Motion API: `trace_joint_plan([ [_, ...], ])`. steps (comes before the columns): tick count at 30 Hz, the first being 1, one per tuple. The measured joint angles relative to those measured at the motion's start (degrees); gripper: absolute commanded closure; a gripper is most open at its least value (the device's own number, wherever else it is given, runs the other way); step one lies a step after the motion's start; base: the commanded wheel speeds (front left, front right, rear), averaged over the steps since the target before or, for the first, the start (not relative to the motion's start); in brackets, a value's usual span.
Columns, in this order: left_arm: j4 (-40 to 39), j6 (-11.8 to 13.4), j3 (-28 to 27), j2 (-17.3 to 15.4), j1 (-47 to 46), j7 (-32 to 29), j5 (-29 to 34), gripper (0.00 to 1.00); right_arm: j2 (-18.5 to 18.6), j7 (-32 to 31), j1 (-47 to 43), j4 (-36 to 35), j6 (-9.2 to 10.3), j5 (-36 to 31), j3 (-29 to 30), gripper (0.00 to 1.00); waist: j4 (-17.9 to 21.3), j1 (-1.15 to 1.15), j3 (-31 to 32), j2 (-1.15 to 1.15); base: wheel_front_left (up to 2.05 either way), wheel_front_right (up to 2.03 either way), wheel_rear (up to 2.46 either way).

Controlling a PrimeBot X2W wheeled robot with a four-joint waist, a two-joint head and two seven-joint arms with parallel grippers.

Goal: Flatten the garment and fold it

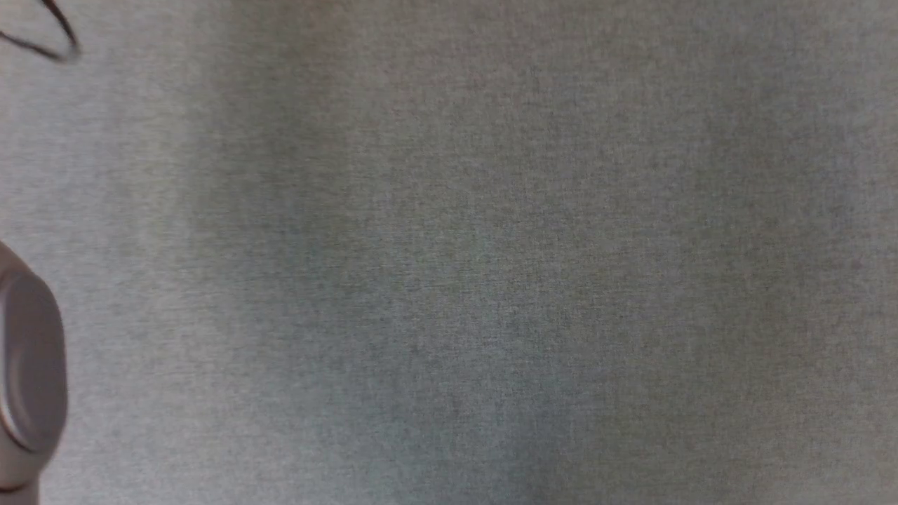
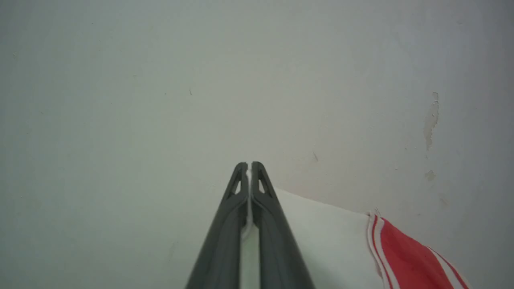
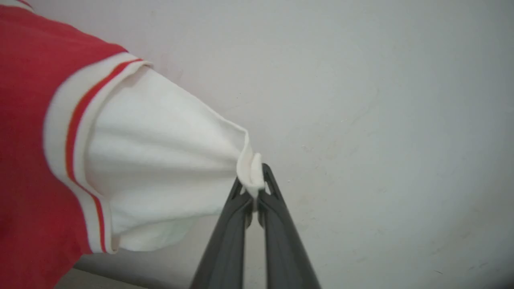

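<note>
In the right wrist view the garment (image 3: 36, 132) hangs at the left: red body, red-white striped trim, and a white short sleeve pulled taut toward the fingertips. My right gripper (image 3: 254, 180) is shut on the sleeve's white edge. In the left wrist view my left gripper (image 2: 249, 170) is shut, with a thin white edge of the garment (image 2: 329, 245) pinched between its fingers; white sleeve and red striped trim spread to the lower right. The lettering and number are out of view.
A pale wall (image 2: 200, 80) with chipped paint patches (image 2: 430, 124) stands behind both grippers. The head view looks at grey woven fabric (image 1: 463, 266), with a pale rounded arm part (image 1: 28, 365) at the left edge and a thin dark cable (image 1: 49, 38) at the top left.
</note>
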State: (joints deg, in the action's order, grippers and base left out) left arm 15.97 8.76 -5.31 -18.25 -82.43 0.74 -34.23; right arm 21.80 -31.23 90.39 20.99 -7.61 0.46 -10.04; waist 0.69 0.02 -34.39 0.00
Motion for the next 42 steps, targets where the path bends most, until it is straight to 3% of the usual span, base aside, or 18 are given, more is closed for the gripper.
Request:
trace_joint_plan([
  [6, 2.49, -2.04, -0.43, 0.12, -5.87, 6.22, -0.08, 1.0, -2.25, 10.71, 6.54, 2.56, 0.0, -5.39, 2.6, 1.0, 0.76, -0.01, -2.08, 0.0, 0.0, 0.0, 0.0],
  [11, 7.2, -5.09, 1.92, -0.2, -3.37, 6.24, 0.29, 1.0, -3.09, 13.57, 5.2, 7.67, 0.0, -5.39, 1.53, 1.0, 0.25, -0.02, -1.35, 0.0, 0.0, 0.0, 0.0],
  [19, 13.83, -8.89, 6.25, -2.25, 11.55, 5.31, 3.21, 1.0, -2.13, 17.37, -9.33, 12.94, 0.0, 2.0, -5.01, 1.0, -0.22, -0.02, 1.24, 0.0, 0.0, 0.0, 0.0],
  [24, 14.0, -11.81, 8.35, -2.6, 25.1, 0.07, 1.94, 1.0, -0.26, 18.17, -21.67, 11.07, 0.0, 8.93, -8.29, 1.0, -0.44, -0.02, 4.58, 0.0, 0.0, 0.0, 0.0],
  [30, 5.09, -11.73, 9.25, -2.53, 44.68, -5.81, -0.87, 1.0, 1.03, 15.18, -41.08, 2.37, 0.0, 18.55, -6.68, 1.0, -0.85, -0.03, 10.19, 0.0, 0.0, 0.0, 0.0],
  [35, -6.01, -9.37, 10.04, -1.35, 61.56, -11.66, -3.41, 1.0, 1.05, 11.0, -59.1, -7.39, 0.0, 21.99, 0.76, 1.0, -1.47, -0.04, 15.25, 0.0, 0.0, 0.0, 0.0],
  [42, -16.34, -4.49, 9.44, -0.15, 81.09, -15.49, -5.83, 1.0, -6.61, 5.73, -80.11, -19.0, 0.0, 19.56, 11.52, 1.0, -2.28, -0.05, 21.43, 0.0, 0.0, 0.0, 0.0],
])
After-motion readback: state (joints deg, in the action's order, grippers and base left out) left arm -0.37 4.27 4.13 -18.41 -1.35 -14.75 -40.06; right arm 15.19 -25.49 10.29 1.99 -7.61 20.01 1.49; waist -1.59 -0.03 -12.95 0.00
